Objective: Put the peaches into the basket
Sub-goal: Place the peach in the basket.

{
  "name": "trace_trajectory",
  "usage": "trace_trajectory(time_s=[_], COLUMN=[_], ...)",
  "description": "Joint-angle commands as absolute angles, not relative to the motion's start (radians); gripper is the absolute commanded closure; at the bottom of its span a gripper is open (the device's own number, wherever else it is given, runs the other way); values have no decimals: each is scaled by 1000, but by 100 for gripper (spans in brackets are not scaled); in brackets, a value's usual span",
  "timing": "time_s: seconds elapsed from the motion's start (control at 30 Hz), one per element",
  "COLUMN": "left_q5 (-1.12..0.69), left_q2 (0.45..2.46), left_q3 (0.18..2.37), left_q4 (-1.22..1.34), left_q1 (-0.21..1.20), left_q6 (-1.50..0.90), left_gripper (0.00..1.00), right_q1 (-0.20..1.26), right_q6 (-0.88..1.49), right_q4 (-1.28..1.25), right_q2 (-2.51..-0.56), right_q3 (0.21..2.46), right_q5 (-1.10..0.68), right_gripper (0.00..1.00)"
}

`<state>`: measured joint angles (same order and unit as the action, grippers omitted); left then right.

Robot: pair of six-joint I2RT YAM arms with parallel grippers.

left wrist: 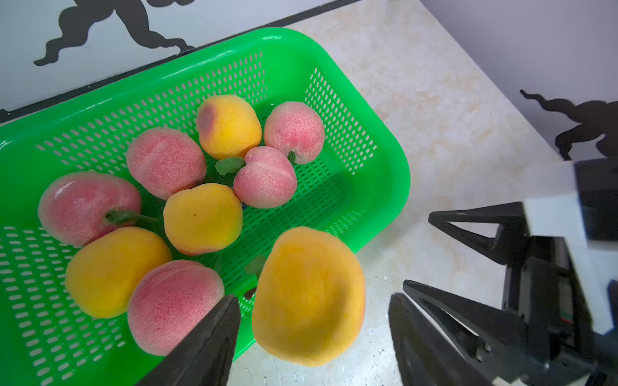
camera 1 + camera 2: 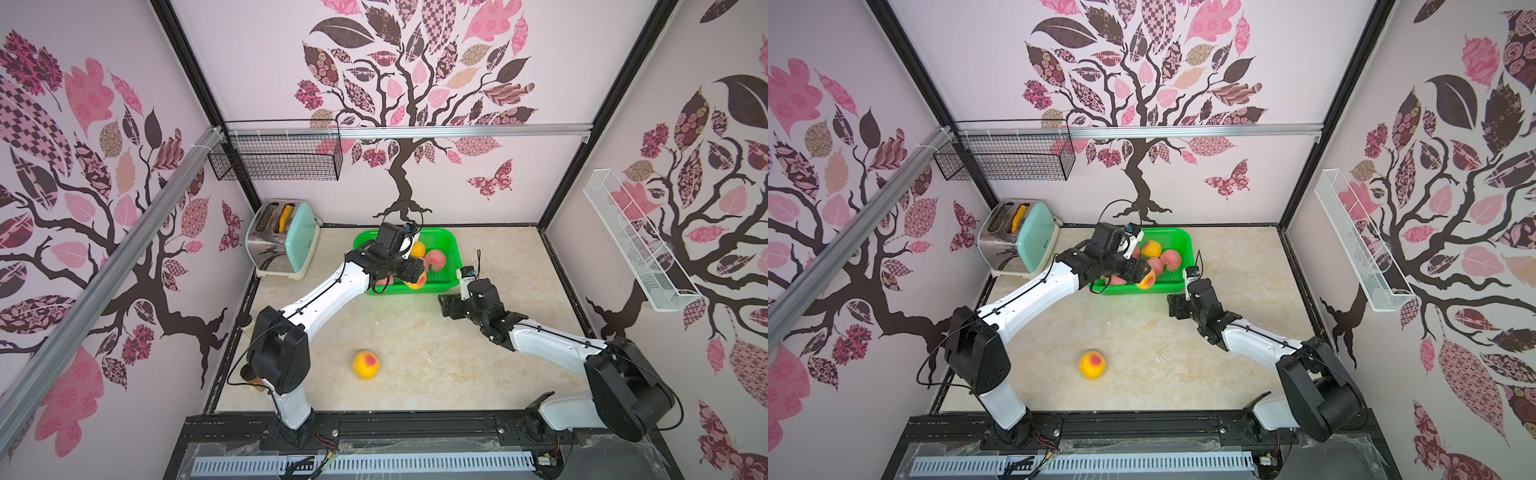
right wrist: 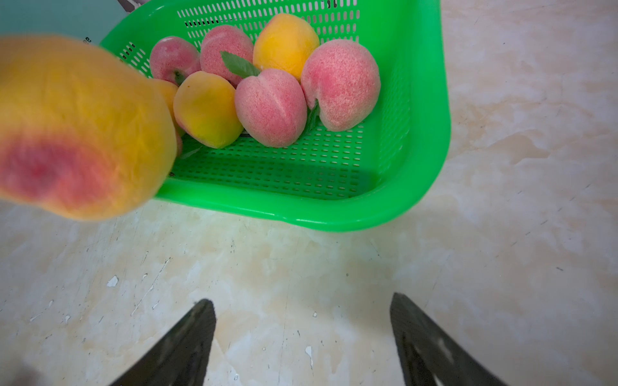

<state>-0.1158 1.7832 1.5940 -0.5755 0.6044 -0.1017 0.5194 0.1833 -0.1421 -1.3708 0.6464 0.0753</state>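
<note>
Ten peaches all told. Eight lie in the green basket (image 1: 399, 167), five pink ones (image 1: 165, 162) and three yellow ones (image 1: 228, 126), bunched toward one end and touching each other, so part of the mesh floor shows bare. A ninth peach (image 1: 301, 320), yellow with a red blush, is up in the air over the basket's near rim, between the fingers of the left pincer (image 1: 315, 296). That pincer stands fairly wide, with a sliver of daylight on either side of the fruit, so it isn't gripping it. The tenth peach (image 2: 365, 364), yellow and red, a bit blurred, sits alone on the counter (image 2: 457, 365), well away from the basket and toward the front. The right pincer (image 3: 301, 297) hangs low just beside the basket's front corner, spread wide with nothing in it. There are two arms and one basket. The counter is pale marbled stone, scuffed and flecked. A mint-and-steel toaster (image 2: 282, 237) stands in the back corner. The walls are papered with dark trees, pink leaves and butterflies. A black wire basket (image 2: 276, 160) hangs on the back wall and a white wire rack (image 2: 636, 245) on the side wall.
</note>
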Motion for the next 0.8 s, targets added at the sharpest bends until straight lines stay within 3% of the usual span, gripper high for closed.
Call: trace_trajectory(time_s=[0.0, 0.23, 0.77], left_q5=[-109, -194, -170], left_q2=[1850, 1938, 1844], left_q3=[1697, 1768, 1631], left_q4=[-676, -681, -675], left_q1=[594, 550, 535], left_q6=[-53, -116, -123], left_gripper=[26, 26, 25], right_q1=[517, 517, 518], right_q6=[189, 194, 200], right_q4=[-139, -136, -136], right_q2=[-1331, -1310, -1298], right_q3=[666, 660, 657], right_q5=[78, 73, 65], right_gripper=[16, 16, 15])
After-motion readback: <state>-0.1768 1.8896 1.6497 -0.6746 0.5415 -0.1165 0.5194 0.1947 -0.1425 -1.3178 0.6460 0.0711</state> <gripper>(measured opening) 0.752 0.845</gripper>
